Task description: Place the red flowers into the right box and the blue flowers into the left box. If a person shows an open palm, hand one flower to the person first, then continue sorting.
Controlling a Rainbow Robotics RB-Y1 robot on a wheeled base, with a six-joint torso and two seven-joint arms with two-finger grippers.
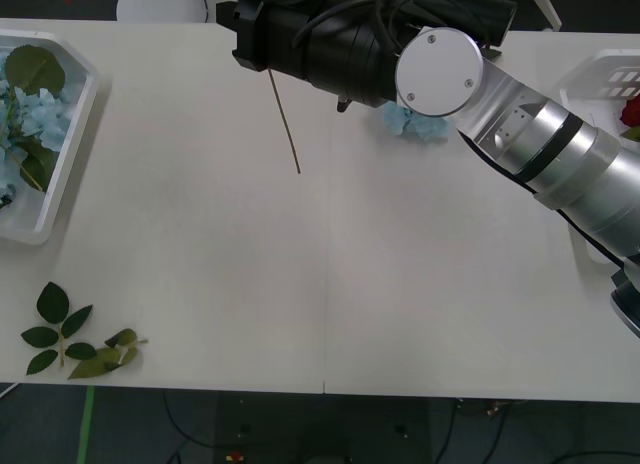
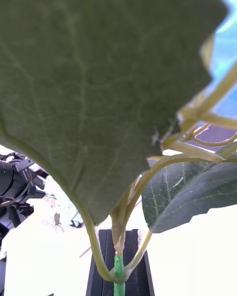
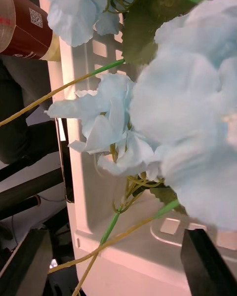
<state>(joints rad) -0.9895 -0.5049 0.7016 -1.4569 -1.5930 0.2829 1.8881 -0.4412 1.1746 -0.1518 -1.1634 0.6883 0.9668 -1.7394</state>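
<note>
Silver right arm (image 1: 560,154), white joint cap w/ screws, blk wrist.

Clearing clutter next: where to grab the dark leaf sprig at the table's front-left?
Grip the dark leaf sprig by its thin central stem, between leaf pairs. Come straight down, fingers closing across the stem: it lies flat on the table with leaves spread sideways, so a side approach would likely just push it.

The left box (image 1: 60,154) sits at the worktop's (image 1: 320,284) left edge holding blue flowers (image 1: 35,119); the right box (image 1: 600,79) lies far right; leaf sprigs (image 1: 75,344) lie front-left.
</note>
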